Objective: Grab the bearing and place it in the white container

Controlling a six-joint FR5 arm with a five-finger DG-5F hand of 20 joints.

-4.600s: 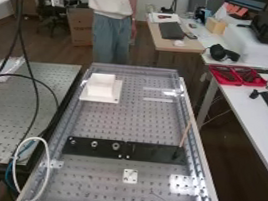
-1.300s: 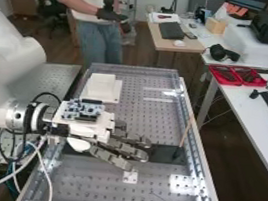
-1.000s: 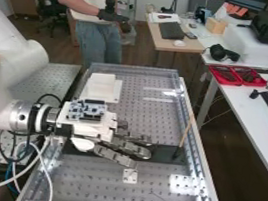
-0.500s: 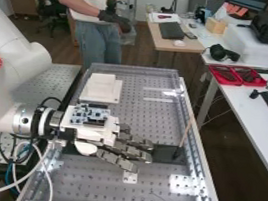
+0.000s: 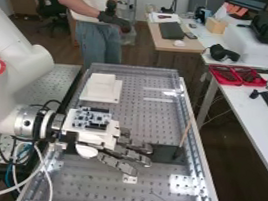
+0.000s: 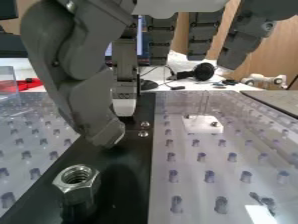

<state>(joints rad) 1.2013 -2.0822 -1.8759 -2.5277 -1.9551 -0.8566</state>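
Robot hand (image 5: 117, 164), loosely open and empty, is newly over the black strip (image 5: 166, 155), where the likely bearing (image 6: 75, 184), metal and hex-topped, stands ungrasped, so gripping it seems next

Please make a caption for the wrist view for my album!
A dark grey robot hand over a flat black strip, beside a silver six-sided metal bearing.

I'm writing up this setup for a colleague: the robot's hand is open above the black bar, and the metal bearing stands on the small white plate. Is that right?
Not quite: the wrist view shows the metal bearing standing on the black bar. The rest is right: the hand is open above that bar.
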